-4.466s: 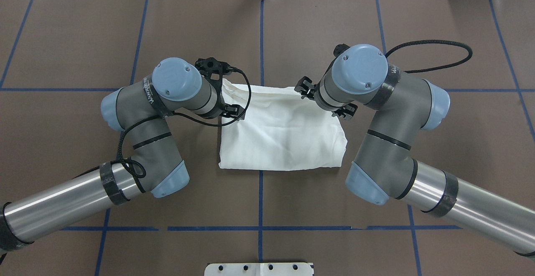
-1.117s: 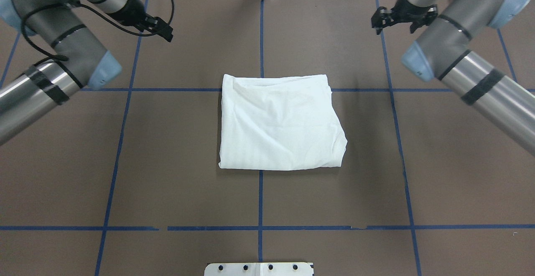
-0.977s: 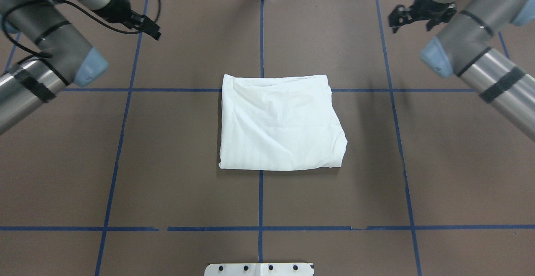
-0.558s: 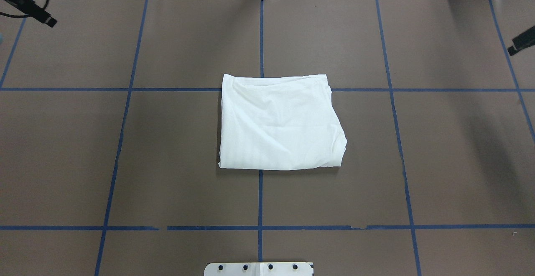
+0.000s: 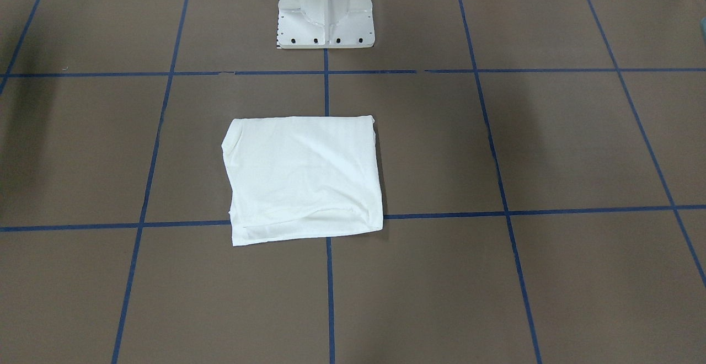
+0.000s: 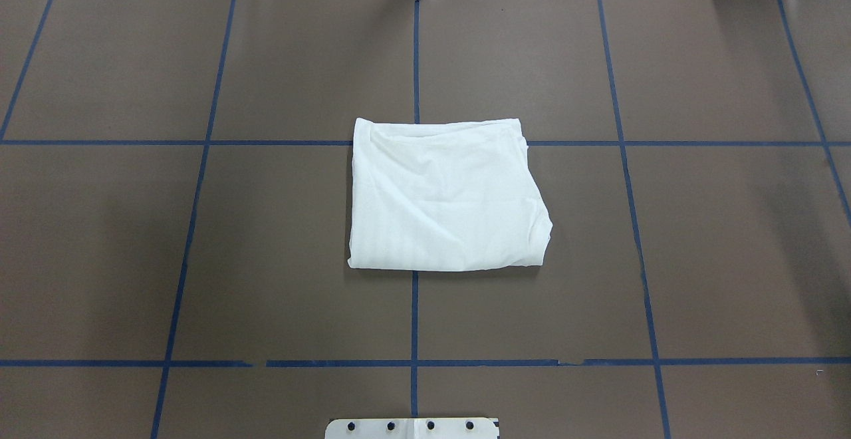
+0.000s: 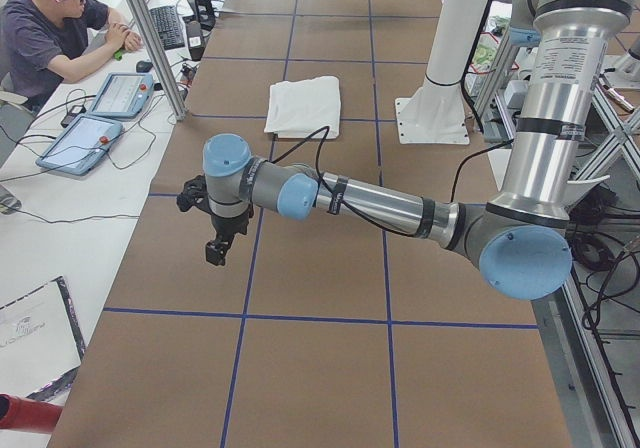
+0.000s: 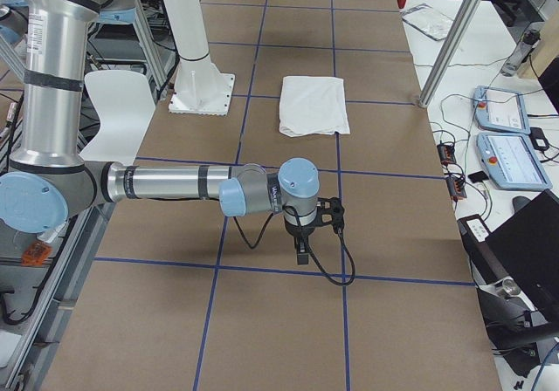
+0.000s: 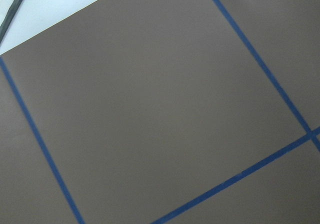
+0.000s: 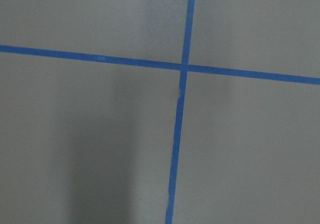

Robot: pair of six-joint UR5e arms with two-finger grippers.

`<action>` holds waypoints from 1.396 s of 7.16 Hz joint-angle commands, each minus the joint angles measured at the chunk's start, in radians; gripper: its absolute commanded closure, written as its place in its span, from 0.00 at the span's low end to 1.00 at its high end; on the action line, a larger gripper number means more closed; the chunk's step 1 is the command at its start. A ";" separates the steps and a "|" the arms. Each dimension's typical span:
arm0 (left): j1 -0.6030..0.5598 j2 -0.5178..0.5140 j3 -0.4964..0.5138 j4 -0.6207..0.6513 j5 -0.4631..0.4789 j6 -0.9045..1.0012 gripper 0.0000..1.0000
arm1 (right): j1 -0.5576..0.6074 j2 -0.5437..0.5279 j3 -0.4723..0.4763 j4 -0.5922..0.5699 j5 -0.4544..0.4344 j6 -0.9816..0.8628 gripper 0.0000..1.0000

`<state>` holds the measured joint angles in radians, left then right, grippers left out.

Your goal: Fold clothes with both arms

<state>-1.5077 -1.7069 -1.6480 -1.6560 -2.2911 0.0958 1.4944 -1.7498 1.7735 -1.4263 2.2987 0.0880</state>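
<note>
White T-shirt (image 6: pixel 445 196) lies folded, a lightly creased rectangle.

Left gripper (image 7: pixel 216 246) and right gripper (image 8: pixel 306 241) are black; below each, the table (image 7: pixel 320 368) is brown, gridded with blue tape (image 7: pixel 300 320). Left arm (image 7: pixel 380 203) and right arm (image 8: pixel 166 183) are silver and grey with light blue caps. Shirt (image 6: pixel 445 196) plain white; base (image 5: pixel 325 11) white.

Mat (image 6: pixel 665 226) bare round folded shirt (image 6: pixel 445 196); pedestal (image 5: pixel 325 8) stands robot-side; left arm (image 7: pixel 380 203), right arm (image 8: pixel 166 183) well apart from it.
</note>
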 commanded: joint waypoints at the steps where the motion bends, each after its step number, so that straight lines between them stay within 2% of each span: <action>1: -0.034 0.067 -0.027 0.042 0.002 0.004 0.00 | 0.019 -0.017 0.007 -0.019 0.001 0.006 0.00; 2: -0.034 0.085 -0.026 0.044 0.002 0.004 0.00 | 0.030 -0.008 0.023 -0.076 0.010 -0.007 0.00; 4: -0.034 0.118 -0.030 0.053 0.002 0.004 0.00 | 0.032 -0.022 0.117 -0.197 0.011 -0.010 0.00; 6: -0.034 0.104 -0.038 0.177 -0.005 -0.001 0.00 | 0.033 -0.072 0.142 -0.188 -0.001 -0.022 0.00; 10: -0.034 0.121 -0.088 0.179 -0.005 -0.008 0.00 | 0.033 -0.076 0.136 -0.187 0.001 -0.021 0.00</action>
<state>-1.5399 -1.5947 -1.7202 -1.4785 -2.2947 0.0879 1.5279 -1.8248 1.9101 -1.6138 2.2990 0.0675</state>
